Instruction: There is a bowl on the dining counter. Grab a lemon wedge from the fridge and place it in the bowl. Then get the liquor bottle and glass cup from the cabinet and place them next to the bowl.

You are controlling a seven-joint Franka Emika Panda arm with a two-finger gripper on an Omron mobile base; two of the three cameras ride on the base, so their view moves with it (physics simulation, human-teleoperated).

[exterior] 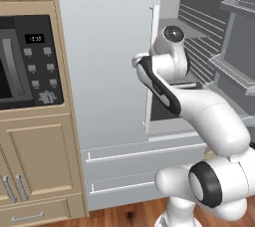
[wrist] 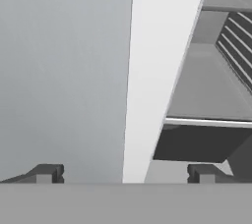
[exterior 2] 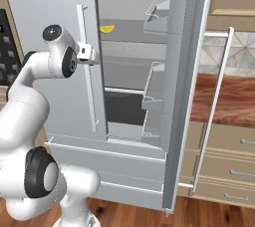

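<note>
Kitchen cupboards of pale wood stand at the far left, with a dark microwave set into them. Next comes the big grey fridge. Its left door is shut, and its right door is swung wide open, with little shelves on its inside. The robot's gripper sits just beside the long handle of the shut door, near the edge of the opening. Its two fingers are spread as wide apart as they go and hold nothing. Inside the fridge, on an upper shelf, lies the yellow lemon wedge, near the left wall. It is at about the gripper's height and further back. To the right of the open door is a wooden counter with drawers under it. I think the job now is to reach in for the lemon. To do it well, the hand should lift up and move right, past the handle, so it does not bump it. Then it should go in over the shelf, fingers kept wide, and close softly around the wedge. The lemon is small and may slip, so slow is best.
</note>
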